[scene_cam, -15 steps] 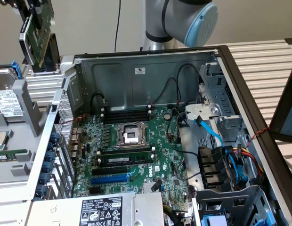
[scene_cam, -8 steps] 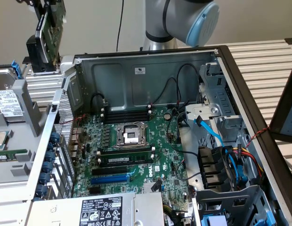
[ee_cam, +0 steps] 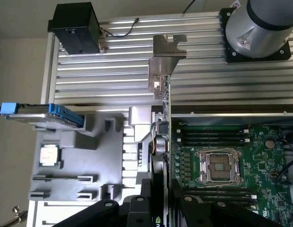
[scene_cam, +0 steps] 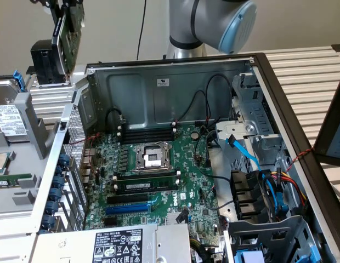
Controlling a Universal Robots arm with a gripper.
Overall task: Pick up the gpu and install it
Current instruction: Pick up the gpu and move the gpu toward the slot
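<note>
A beige wall backs the ribbed aluminium table point(scene_cam: 307, 71) on which an open computer case point(scene_cam: 137, 82) lies. The gpu point(scene_cam: 71, 30) hangs in the air, clamped by the gripper point(ee_cam: 161, 208), beside a black box point(scene_cam: 48, 63) just outside the case's corner at the exterior view's left. A grey parts tray point(scene_cam: 27, 142) sits below, and the case wall stands between the card and the motherboard point(scene_cam: 175, 159) with its CPU socket point(scene_cam: 151, 157). Edge-on in the wrist view, it is a thin green card with a silver end bracket point(ee_cam: 163, 61).

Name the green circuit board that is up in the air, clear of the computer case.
The gpu: the small card clamped in the gripper, raised clear of the case. The large motherboard lies flat inside it.
</note>
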